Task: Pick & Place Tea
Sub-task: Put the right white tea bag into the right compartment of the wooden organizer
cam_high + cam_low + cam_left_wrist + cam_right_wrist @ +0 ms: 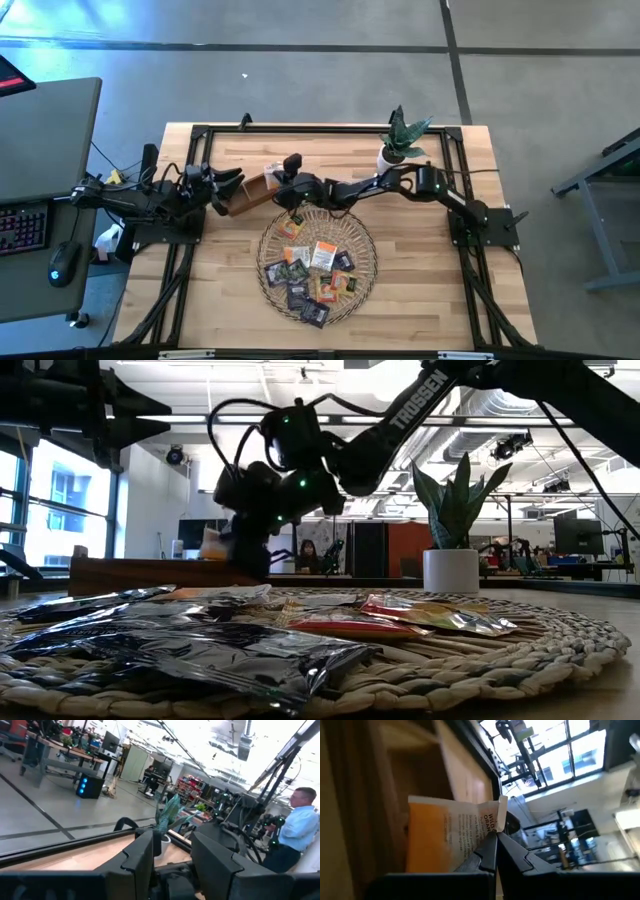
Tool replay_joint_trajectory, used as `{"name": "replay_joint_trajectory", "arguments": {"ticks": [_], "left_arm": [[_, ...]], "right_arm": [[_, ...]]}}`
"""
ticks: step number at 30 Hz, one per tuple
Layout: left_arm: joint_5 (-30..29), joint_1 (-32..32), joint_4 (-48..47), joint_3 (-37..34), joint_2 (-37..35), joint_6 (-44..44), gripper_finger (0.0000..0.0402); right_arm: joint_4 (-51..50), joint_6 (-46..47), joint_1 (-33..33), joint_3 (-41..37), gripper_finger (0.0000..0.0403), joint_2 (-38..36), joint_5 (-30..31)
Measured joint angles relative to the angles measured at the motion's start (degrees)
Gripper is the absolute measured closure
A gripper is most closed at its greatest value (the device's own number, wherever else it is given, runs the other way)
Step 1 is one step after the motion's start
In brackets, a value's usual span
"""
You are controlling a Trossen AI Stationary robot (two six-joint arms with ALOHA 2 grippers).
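Note:
Several tea sachets (312, 268), orange-white and dark, lie flat on the round wicker tray (268, 240); the low view shows them close up (400, 615). My right gripper (287, 182) reaches from the table's right and is shut on one orange-and-white sachet (445, 832) over the brown wooden box (250, 193). In the low view that gripper (250, 540) hangs just above the box (140, 573). My left gripper (230, 185) is open at the box's left end; I cannot tell whether it touches the box. My right gripper pinches the orange-and-white sachet between its two fingers at the white printed end (496, 820). The sachet's orange end sticks out beyond the fingertips (487, 852), toward an open compartment of the wooden box (405, 775). It is lifted clear of the tray.
A potted plant (400, 142) in a white pot stands near the table's far edge, behind the right arm. The wicker tray takes up the table's near middle. A desk with keyboard and mouse (40, 235) stands left of the table. A person (300, 827) shows beyond the table.

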Motion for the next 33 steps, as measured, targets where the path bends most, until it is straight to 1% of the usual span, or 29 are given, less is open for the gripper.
{"name": "replay_joint_trajectory", "arguments": {"ticks": [4,9,13,17,20,25,28,33], "left_arm": [[0.3,0.0,0.0,0.0,0.0,0.0,0.0266],[0.3,0.0,0.0,0.0,0.0,0.0,0.0266],[0.3,0.0,0.0,0.0,0.0,0.0,0.0266],[0.3,0.0,0.0,0.0,0.0,0.0,0.0266],[0.3,0.0,0.0,0.0,0.0,0.0,0.0266],[0.3,0.0,0.0,0.0,0.0,0.0,0.0266],[0.3,0.0,0.0,0.0,0.0,0.0,0.0266],[0.3,0.0,0.0,0.0,0.0,0.0,0.0266]], "right_arm": [[0.1,-1.7,0.0,0.0,0.0399,0.0,2.1],[2.1,-3.8,-0.8,0.0,0.0399,0.1,1.9],[1.8,-4.0,-1.2,0.0,0.0401,0.1,-0.4],[-0.5,-6.9,-1.4,0.0,0.0399,0.2,-5.7],[-0.6,-6.8,-1.5,-0.1,0.0393,0.2,-6.7],[-0.7,-6.7,-1.6,-0.1,0.0372,0.2,-5.1],[-0.7,-6.7,-1.6,-0.1,0.0352,0.2,-3.9],[-1.1,-7.9,-1.2,-0.1,0.0316,0.2,-3.6]]}}
